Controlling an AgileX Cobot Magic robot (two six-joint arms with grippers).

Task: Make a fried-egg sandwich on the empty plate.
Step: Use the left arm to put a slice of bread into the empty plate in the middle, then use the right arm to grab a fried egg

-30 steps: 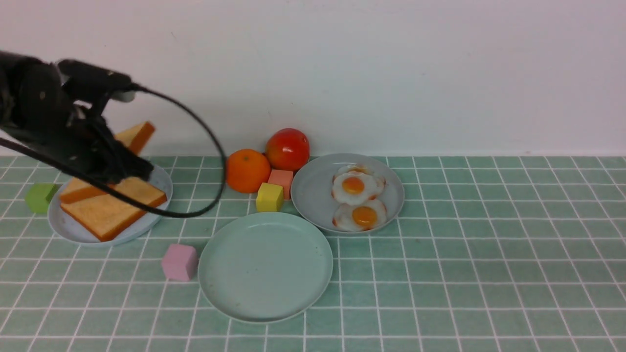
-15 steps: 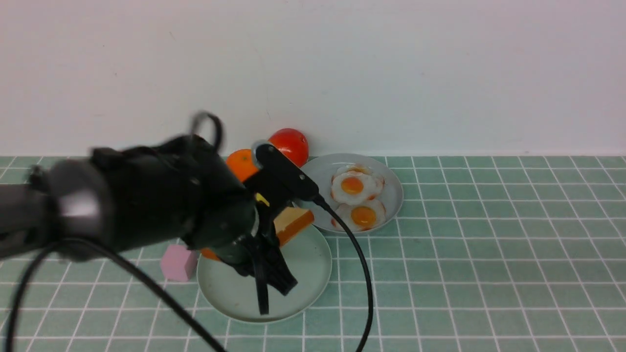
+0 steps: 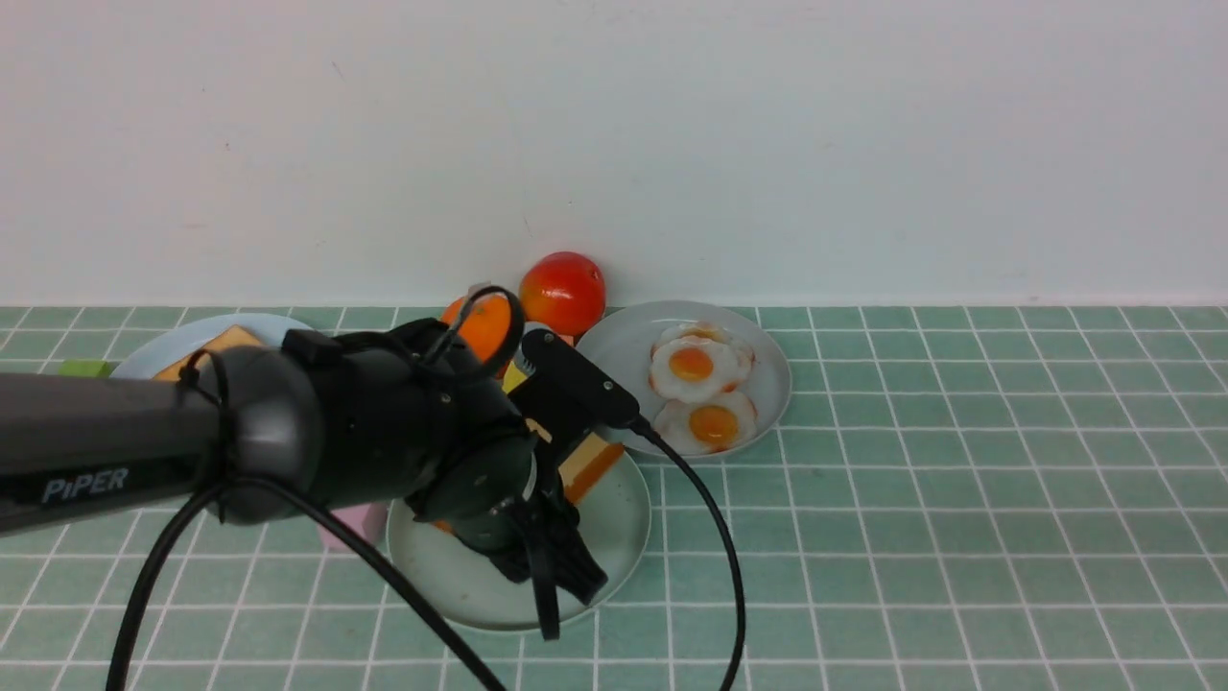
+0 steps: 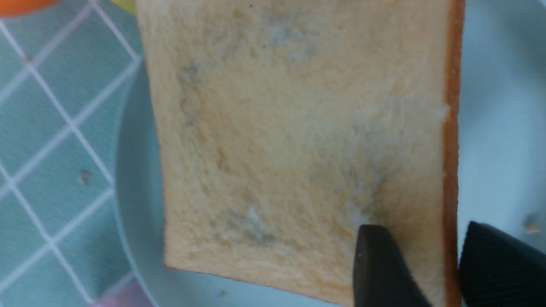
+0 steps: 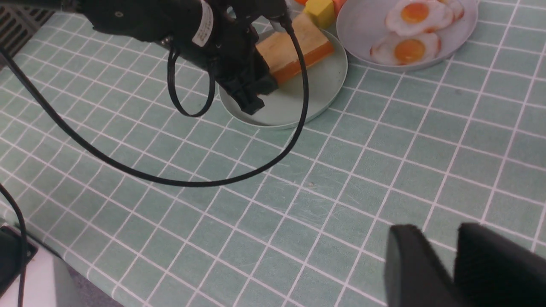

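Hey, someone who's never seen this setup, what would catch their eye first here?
Probably the dark left arm, reaching across the front view with its gripper at a slice of toast over the green plate. Next, the bright red fruit at the back, beside the orange. Then the fried eggs with their vivid yolks, on the grey plate to the right of the fruit.

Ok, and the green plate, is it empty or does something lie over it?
Not empty: a toast slice is over the green plate, with its crust edge between the left gripper's fingers.
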